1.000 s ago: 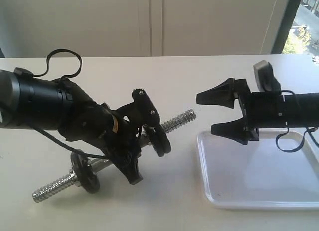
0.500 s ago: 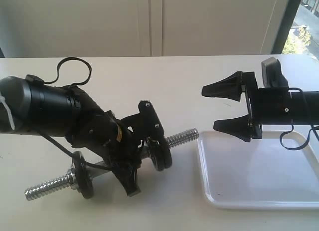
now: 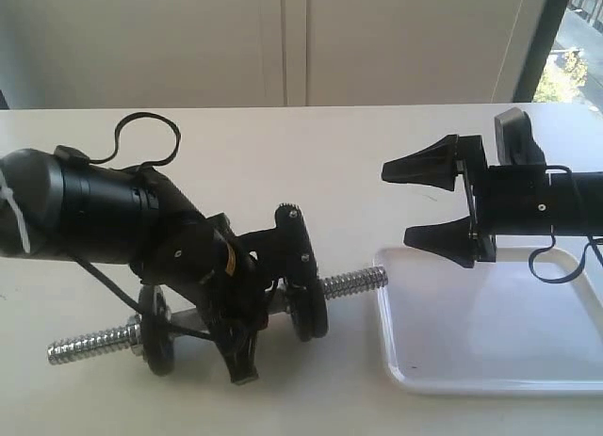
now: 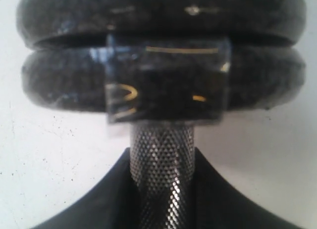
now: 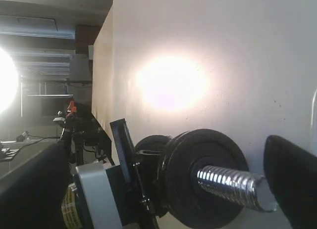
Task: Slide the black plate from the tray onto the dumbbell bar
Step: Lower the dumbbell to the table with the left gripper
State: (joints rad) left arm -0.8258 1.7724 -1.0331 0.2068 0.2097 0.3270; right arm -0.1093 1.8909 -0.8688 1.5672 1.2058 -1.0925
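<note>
The dumbbell bar (image 3: 353, 283) lies nearly level just above the table, its threaded right end close to the tray's (image 3: 490, 365) left rim. My left gripper (image 3: 264, 304) is shut on the bar's knurled middle (image 4: 161, 164). Two black plates (image 3: 309, 309) sit side by side on the bar (image 4: 161, 66) just past the left fingers, and another disc (image 3: 155, 331) sits near the far left end. My right gripper (image 3: 435, 205) hangs open above the tray's back left corner and holds nothing. It faces the outer black plate (image 5: 200, 177) and the threaded end (image 5: 233, 187).
The white table (image 3: 358, 153) runs back to a pale wall. A looping cable (image 3: 146, 135) stands up from the left arm. A window strip (image 3: 575, 50) is at the far right. Strong glare falls on the table surface (image 5: 171, 83) in the right wrist view.
The left arm has lowered and levelled the bar, and its threaded end has moved right towards the tray. The right gripper drew back to the right, then held still, open.
</note>
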